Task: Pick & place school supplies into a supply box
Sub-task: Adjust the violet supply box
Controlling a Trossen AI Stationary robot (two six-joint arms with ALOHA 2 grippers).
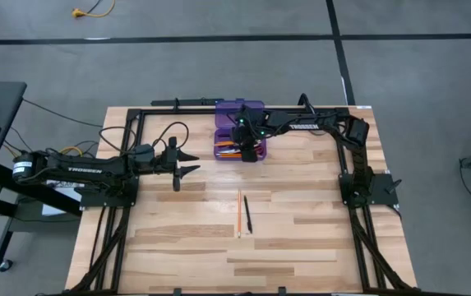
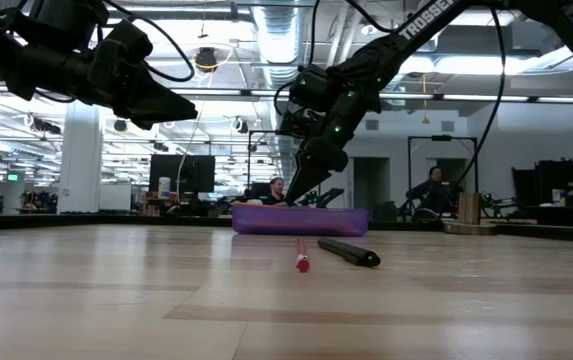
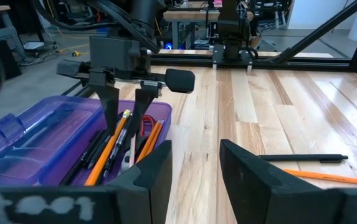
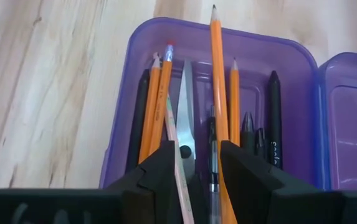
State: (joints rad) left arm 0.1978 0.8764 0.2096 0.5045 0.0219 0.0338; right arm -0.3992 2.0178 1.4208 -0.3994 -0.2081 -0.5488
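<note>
Supply box point(image 1: 239, 130): purple translucent case at the far middle of the worktop point(image 1: 301, 238), lid hinged open on the far side — I see it low and flat in the low view point(image 2: 301, 220).
Inside the box: orange pencils point(image 4: 154, 106), dark pens point(image 4: 274, 118) and scissors point(image 4: 186, 112) lying lengthwise side by side.
Right gripper point(image 4: 194, 163): directly over the box, pointing down into it; its fingers point(image 4: 159, 171) are part open over the box contents.
Left gripper point(image 1: 187, 162): hovering above the worktop to the left of the box, apart from it; fingers point(image 3: 159, 171) spread, nothing between them.
Loose supplies: one orange pencil point(image 1: 239, 214) and one black pen point(image 1: 248, 214) just beside each other on the bare wood — nearer the front than the box, well apart from both grippers.
Background: people seated in the room beyond, in the low view.
</note>
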